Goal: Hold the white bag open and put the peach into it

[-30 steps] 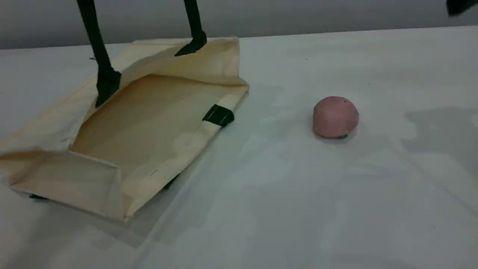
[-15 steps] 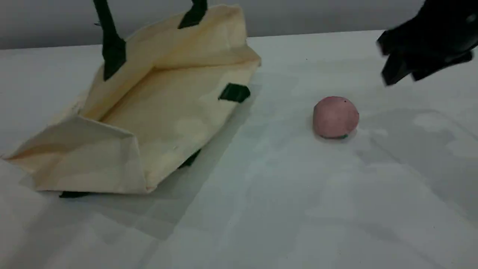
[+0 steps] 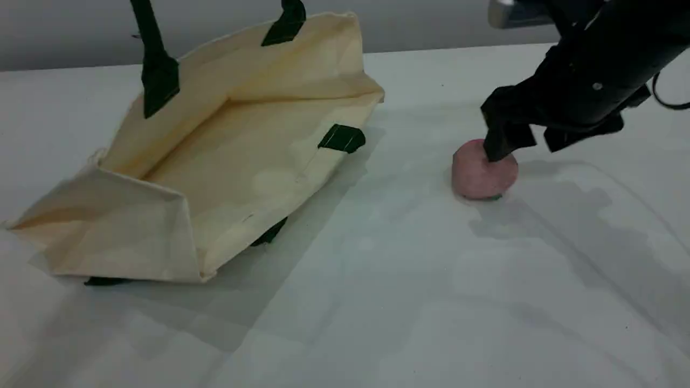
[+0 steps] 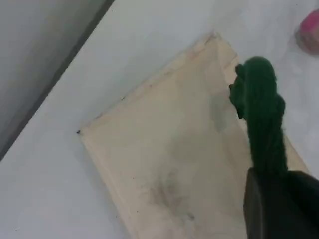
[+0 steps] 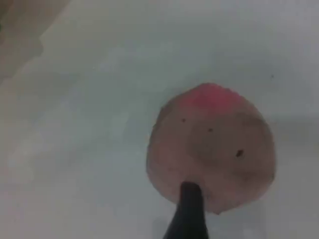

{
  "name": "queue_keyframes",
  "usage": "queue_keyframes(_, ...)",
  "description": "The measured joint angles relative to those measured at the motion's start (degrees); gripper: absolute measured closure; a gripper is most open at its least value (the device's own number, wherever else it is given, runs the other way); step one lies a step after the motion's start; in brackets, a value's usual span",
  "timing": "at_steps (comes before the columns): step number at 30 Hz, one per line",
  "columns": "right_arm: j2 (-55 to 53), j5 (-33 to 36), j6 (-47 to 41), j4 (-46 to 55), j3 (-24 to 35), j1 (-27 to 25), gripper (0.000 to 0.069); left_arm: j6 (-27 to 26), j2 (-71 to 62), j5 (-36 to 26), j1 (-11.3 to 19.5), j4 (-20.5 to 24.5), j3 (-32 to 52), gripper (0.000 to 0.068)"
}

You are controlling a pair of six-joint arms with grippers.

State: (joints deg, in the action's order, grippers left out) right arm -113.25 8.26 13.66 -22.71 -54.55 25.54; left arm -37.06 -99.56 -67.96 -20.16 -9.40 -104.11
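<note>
The white bag [image 3: 226, 161] lies at the left with its mouth gaping toward me. Its far side is pulled up by a dark green rope handle [image 3: 156, 75] that runs out of the scene view's top edge. In the left wrist view that handle [image 4: 261, 114] enters my left gripper [image 4: 279, 199], which is shut on it above the bag [image 4: 164, 149]. The peach [image 3: 477, 178] rests on the table right of the bag. My right gripper [image 3: 525, 146] hangs open just over its far right side. In the right wrist view one fingertip [image 5: 188, 214] lies against the peach [image 5: 214, 144].
The white table [image 3: 377, 296] stretches bare between the bag and the peach and toward the front. A second green handle [image 3: 342, 138] lies mostly under the bag. A grey wall [image 3: 431, 21] runs behind the table's far edge.
The bag's far side rose with the handle, opening the mouth wider. My right arm came down from the top right to the peach and its jaws spread.
</note>
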Motion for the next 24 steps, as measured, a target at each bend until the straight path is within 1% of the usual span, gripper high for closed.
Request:
queue_keyframes(8, -0.75, 2.88, 0.05, -3.84, -3.89, 0.25, 0.0129, 0.0, 0.0, -0.26, 0.0, 0.0, 0.0, 0.0595)
queue_keyframes(11, -1.56, 2.82, 0.07, -4.41, -5.18, 0.25, 0.0129, 0.0, 0.0, -0.44, 0.0, 0.0, 0.0, 0.0595)
queue_keyframes(17, -5.52, 4.52, 0.25, -5.69, -7.53, 1.2, 0.0105, 0.0, 0.0, -0.54, 0.0, 0.0, 0.0, 0.0595)
queue_keyframes(24, -11.2, 6.33, 0.25, -6.61, -10.58, 1.36, 0.0103, 0.0, 0.0, -0.66, 0.0, -0.05, 0.0, 0.0595)
